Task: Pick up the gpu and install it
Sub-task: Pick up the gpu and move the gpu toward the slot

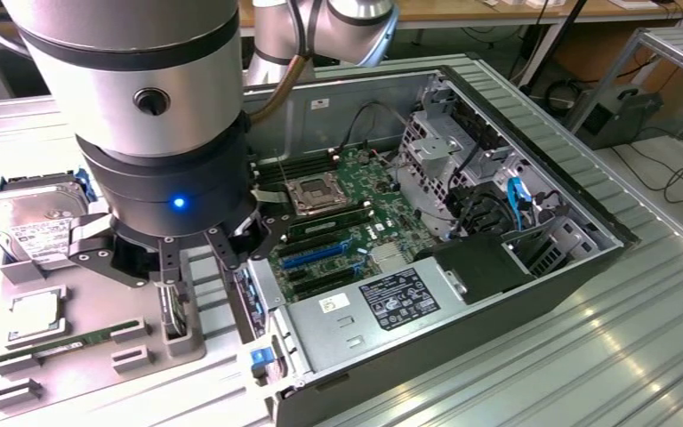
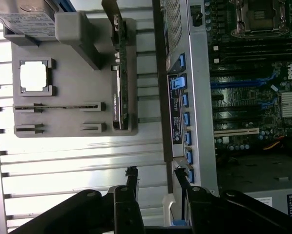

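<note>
The grey fixture tray (image 2: 73, 83) holds a hard drive (image 2: 29, 17), a processor (image 2: 33, 76), a RAM stick (image 2: 58, 106) and the gpu (image 2: 119, 78), standing on edge in its slot. In the exterior view, the tray lies at 9 o'clock from the open case (image 1: 496, 320). The gripper (image 2: 155, 171) has its fingers part open and empty, near the gpu, not touching it.

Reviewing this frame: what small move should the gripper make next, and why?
Probably shift the open gripper sideways over the dark gpu card before descending. The card stands on edge in the grey fixture tray, untouched, while the jaws hang nearer the silver computer case edge.
</note>
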Controlling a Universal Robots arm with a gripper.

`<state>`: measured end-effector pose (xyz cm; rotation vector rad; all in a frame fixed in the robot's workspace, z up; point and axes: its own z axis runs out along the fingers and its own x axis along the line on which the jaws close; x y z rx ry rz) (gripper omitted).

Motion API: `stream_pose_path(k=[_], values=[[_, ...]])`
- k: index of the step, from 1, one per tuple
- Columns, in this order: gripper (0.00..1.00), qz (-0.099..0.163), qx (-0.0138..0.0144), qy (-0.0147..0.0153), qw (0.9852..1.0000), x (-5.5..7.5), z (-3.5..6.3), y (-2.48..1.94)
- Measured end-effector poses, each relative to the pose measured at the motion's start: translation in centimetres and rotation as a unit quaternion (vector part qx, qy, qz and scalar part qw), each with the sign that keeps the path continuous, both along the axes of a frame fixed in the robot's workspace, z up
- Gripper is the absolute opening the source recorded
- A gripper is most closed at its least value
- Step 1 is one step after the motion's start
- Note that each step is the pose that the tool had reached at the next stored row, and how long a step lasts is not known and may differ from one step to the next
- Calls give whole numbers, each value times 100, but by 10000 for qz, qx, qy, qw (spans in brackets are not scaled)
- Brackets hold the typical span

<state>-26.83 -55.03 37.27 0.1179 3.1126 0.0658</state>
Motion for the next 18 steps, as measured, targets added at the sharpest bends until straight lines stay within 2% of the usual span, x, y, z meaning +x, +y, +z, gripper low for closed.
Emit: stream_pose_path(k=[9, 18], values=[[42, 0, 1, 0, 10000, -2, -15, 0], [42, 0, 1, -1, 10000, -9, -114, 0]])
